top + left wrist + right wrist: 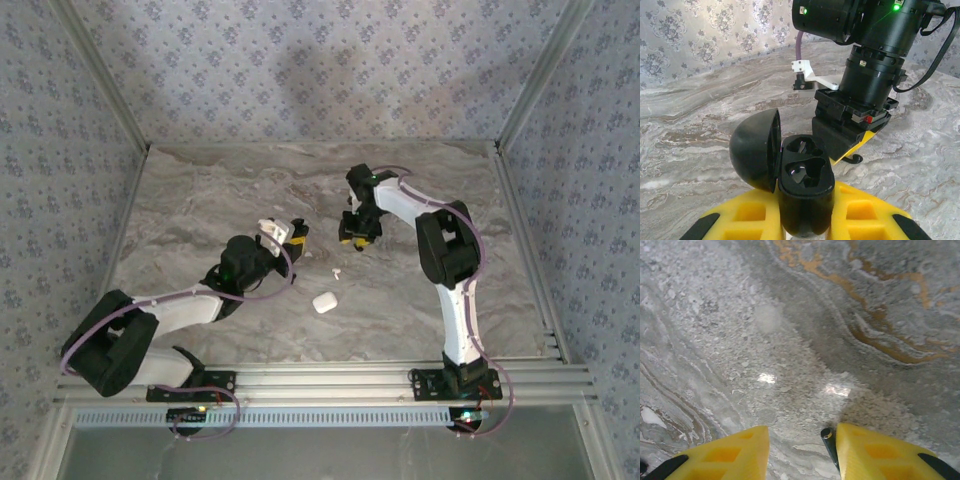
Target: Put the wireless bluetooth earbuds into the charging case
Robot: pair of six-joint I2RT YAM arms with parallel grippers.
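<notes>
My left gripper (292,237) (805,222) is shut on a black earbud case (805,172), held upright. Its domed lid (752,150) hangs open to the left and both shaped sockets are empty. Just behind it my right gripper (357,235) (842,145) (802,432) hovers low over the table, open. A thin black stemmed piece (828,440) (856,159) rests against the inner face of its right finger. A white charging case (323,302) lies shut on the table nearer the arms. One tiny white earbud (336,272) lies beyond it. The second white earbud is out of view.
The marble-patterned table (200,200) has a metal frame along its edges and patterned walls on three sides. The two grippers are close together at the table's middle. The right arm's elbow (445,245) stands to the right.
</notes>
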